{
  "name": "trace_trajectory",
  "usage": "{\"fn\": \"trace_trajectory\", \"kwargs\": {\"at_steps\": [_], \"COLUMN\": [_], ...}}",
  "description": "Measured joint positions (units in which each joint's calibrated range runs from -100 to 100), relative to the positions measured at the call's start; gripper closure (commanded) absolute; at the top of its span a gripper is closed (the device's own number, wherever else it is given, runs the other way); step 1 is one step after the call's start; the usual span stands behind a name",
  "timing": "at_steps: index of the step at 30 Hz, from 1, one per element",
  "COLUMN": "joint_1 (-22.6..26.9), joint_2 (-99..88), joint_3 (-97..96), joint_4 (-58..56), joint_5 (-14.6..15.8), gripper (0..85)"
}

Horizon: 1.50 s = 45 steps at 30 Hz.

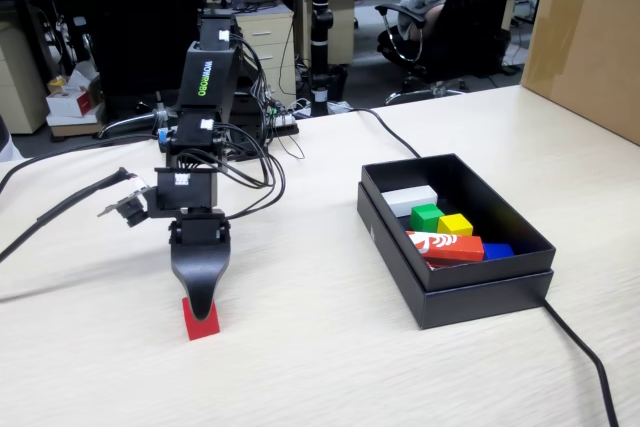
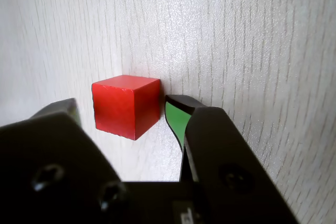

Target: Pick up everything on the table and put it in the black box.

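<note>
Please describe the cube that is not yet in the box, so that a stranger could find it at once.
On the pale light-wood table, look left of the shallow matte-black cardboard box, under the black robot gripper. The small plain red cube sits between its jaws. It alone lies on bare table; the other cubes are boxed.

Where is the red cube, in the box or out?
Out. The red cube sits on the table, between the gripper's fingertips; the black box stands apart.
</note>
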Motion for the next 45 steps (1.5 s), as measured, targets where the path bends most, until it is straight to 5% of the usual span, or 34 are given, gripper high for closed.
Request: {"fn": "trace_trajectory", "kwargs": {"at_steps": [11,14,33,40,42,45], "joint_1": [-0.10,-0.10,2.93,10.21,17.39,21.49], "joint_2": [-0.13,-0.13,-15.02,-31.07,-35.47,-35.86], "joint_3": [0.46,0.46,3.65,8.31,9.13,9.40], "joint_4": [0.46,0.54,-14.94,-19.51,-19.51,-19.59], "joint_5": [0.00,0.00,2.44,5.96,8.79,10.11], "gripper": [71.2,83.3,84.3,84.3,84.2,84.2]}}
